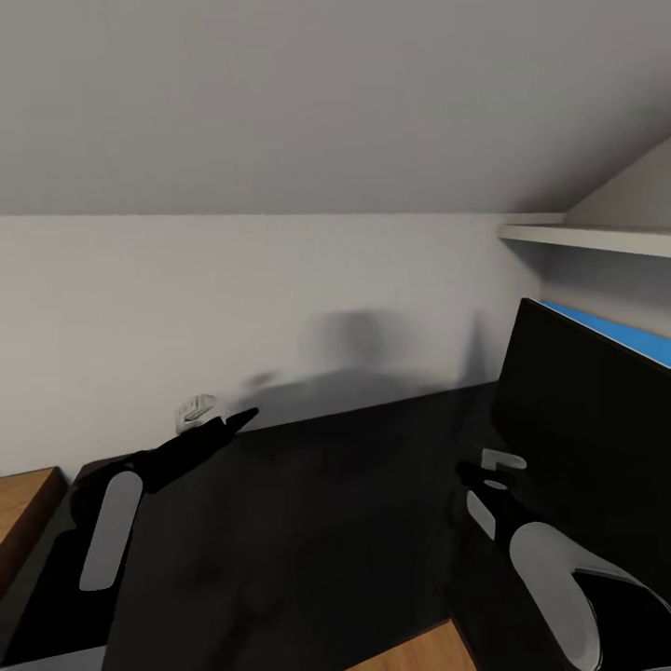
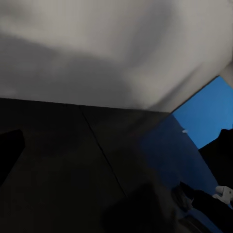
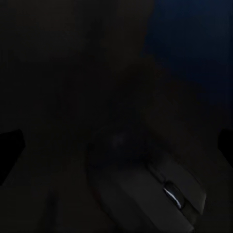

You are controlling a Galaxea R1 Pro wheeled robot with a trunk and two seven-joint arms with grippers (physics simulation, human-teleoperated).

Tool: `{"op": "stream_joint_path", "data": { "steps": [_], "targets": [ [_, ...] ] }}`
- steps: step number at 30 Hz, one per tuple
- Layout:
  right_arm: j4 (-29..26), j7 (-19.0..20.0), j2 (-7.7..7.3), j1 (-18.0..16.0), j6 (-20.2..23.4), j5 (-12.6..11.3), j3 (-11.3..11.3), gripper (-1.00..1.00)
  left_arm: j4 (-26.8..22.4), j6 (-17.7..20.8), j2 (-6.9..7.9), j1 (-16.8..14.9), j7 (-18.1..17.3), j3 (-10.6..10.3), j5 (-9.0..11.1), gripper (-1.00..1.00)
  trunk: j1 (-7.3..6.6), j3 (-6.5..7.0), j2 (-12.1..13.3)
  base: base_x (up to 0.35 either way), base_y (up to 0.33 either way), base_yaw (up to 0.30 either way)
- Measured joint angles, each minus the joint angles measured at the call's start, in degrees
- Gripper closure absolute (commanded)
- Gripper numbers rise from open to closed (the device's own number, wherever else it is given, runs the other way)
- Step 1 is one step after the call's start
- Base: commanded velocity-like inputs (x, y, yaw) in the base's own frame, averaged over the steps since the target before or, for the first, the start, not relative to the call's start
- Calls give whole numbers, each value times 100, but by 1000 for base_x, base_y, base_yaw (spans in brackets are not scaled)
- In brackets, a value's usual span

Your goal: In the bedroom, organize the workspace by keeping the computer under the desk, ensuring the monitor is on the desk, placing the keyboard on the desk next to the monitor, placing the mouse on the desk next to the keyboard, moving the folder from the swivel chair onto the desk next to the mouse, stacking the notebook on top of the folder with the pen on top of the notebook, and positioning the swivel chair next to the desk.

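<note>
The desk [image 1: 308, 522], glossy black, runs up to a white wall under a sloped grey ceiling, and everything here is placed from it. The monitor [image 1: 587, 438] stands on the desk's right part, its black screen turned toward the middle of the desk, with a blue panel [image 1: 615, 331] showing just behind its top edge. The left gripper [image 1: 219, 419] hangs above the desk's far left part near the wall; whether its fingers are apart or together cannot be told. The small pale piece just beside its tip is part of the gripper itself. The right gripper [image 1: 503, 461] is above the desk close in front of the monitor's screen, and its state cannot be told either. In the right wrist view, very dark, the mouse [image 3: 145, 189] lies on the desk surface right below that gripper, its scroll wheel catching a faint glint; the gripper does not appear to be closed on it. A piece of wooden furniture shows past the desk's left end.
</note>
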Motion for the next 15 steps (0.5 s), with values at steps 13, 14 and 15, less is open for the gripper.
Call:
{"op": "stream_joint_path", "data": {
  "steps": [13,14,15],
  "targets": [
    [0,0,-3,0,0,-7,-6,-100,-9,14,-12,0,-4,169,12,-100,198,-162,-363,0,0,0],
    [0,0,-5,0,0,-7,-6,-100,-9,13,-12,0,-5,169,11,-100,220,-180,-401,0,0,0],
    [0,0,-6,0,0,-7,-8,-100,-9,13,-12,0,-5,169,11,-100,242,-198,-441,0,0,0]
  ]
}}
